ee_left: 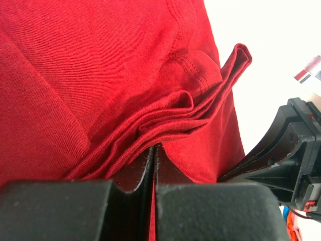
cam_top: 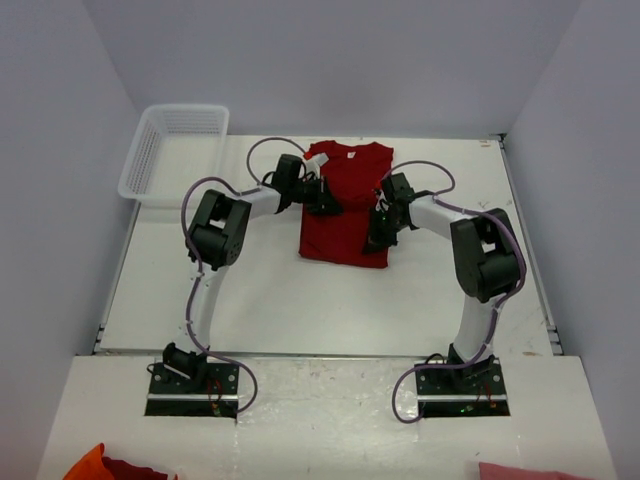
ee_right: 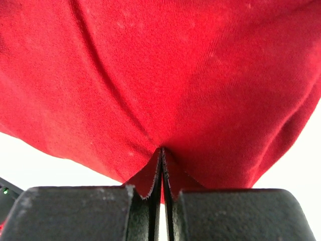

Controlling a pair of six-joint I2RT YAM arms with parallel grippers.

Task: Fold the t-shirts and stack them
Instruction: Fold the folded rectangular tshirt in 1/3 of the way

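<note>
A dark red t-shirt (cam_top: 347, 200) lies on the white table (cam_top: 280, 290) at the middle back, its sides folded in. My left gripper (cam_top: 330, 205) is shut on a bunched fold of the t-shirt (ee_left: 125, 75) near its middle. My right gripper (cam_top: 378, 232) is shut on the t-shirt (ee_right: 165, 75) at its right edge, and the cloth lies on the table. The left wrist view shows several layers of hem gathered at the fingers (ee_left: 143, 168). A white neck label shows.
A white mesh basket (cam_top: 172, 152) stands at the table's back left. The right arm's black wrist (ee_left: 291, 155) shows at the right of the left wrist view. Orange, red and pink cloth (cam_top: 100, 467) lies at the bottom edge, in front of the arm bases.
</note>
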